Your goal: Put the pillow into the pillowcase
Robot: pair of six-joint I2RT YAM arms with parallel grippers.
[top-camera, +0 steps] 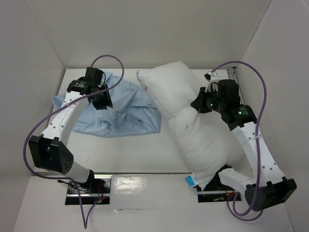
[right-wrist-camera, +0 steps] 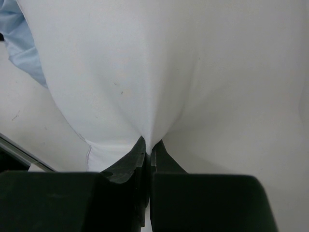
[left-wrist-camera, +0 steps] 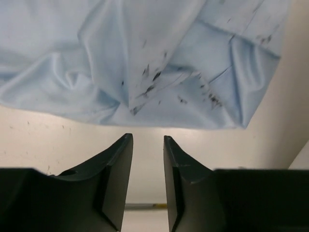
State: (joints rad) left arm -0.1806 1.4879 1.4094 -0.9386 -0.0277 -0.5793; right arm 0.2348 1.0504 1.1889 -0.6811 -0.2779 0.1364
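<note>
Pinching plump white pillow (top-camera: 203, 140), right jaws; wrinkly speckled blue pillowcase (top-camera: 120, 116) alongside.

White pillow (top-camera: 203, 140) with blue-and-white tag (top-camera: 190, 181), light blue pillowcase (top-camera: 125, 110) with dark specks

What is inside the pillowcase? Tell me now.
The pillowcase lies wrinkled and limp on the table; the pillow is outside it, lying alongside. Its interior is covered by its own fabric, so smaller contents cannot be ruled out.
</note>
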